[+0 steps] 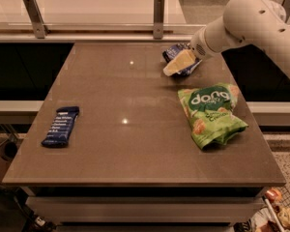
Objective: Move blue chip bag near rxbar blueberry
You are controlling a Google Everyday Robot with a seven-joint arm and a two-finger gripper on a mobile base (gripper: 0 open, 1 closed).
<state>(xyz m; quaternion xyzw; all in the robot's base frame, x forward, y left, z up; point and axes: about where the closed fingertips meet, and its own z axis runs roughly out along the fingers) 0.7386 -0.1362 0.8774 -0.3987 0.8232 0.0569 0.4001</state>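
The blue chip bag (pixel 172 51), dark navy with white lettering, lies at the far right of the brown table (pixel 121 91). My gripper (pixel 178 65) reaches in from the right on a white arm (pixel 251 21), and its pale yellow tip is over the bag's front part, hiding some of it. The rxbar blueberry (pixel 61 125), a slim flat dark blue bar, lies near the table's left edge, far from the bag.
A larger bright green bag (pixel 210 112) lies on the right side of the table, in front of the chip bag. A rail with three metal posts (pixel 158 13) runs behind the table's far edge. Some items sit low at the bottom right (pixel 278 211).
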